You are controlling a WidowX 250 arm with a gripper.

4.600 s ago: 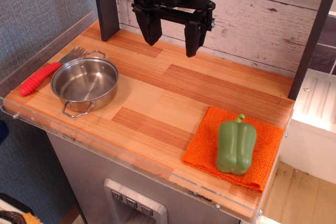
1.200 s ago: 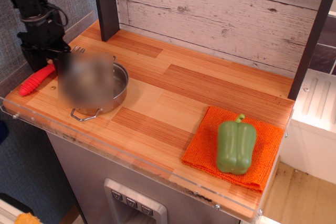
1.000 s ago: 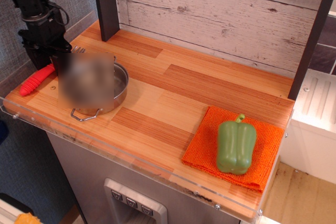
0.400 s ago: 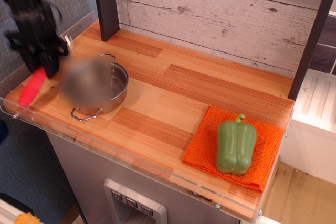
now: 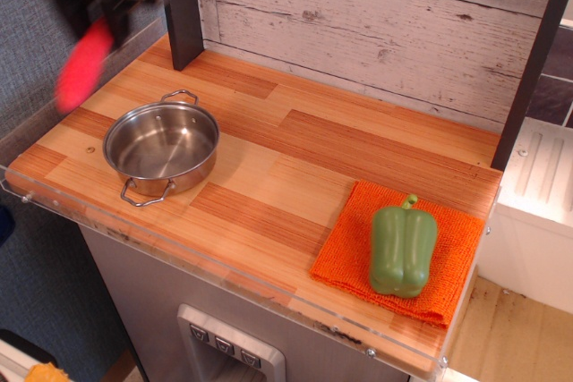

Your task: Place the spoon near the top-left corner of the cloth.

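Note:
My gripper (image 5: 106, 8) is high at the top left, blurred by motion, and shut on the spoon (image 5: 82, 64). The spoon's red ribbed handle hangs down and to the left, well above the table; its metal head is hidden in the gripper. The orange cloth (image 5: 354, 237) lies at the front right of the wooden table, far from the gripper. A green bell pepper (image 5: 402, 250) lies on the cloth's middle and right part.
A steel two-handled pot (image 5: 162, 146) stands at the table's left. A dark post (image 5: 182, 6) rises at the back left, close to the gripper. A white plank wall (image 5: 376, 15) backs the table (image 5: 295, 149). A clear plastic lip runs along the front and left edges.
The gripper has closed on the spoon at the table's left edge and lifted it up and to the right. The pot sits slightly nearer the front than at first.

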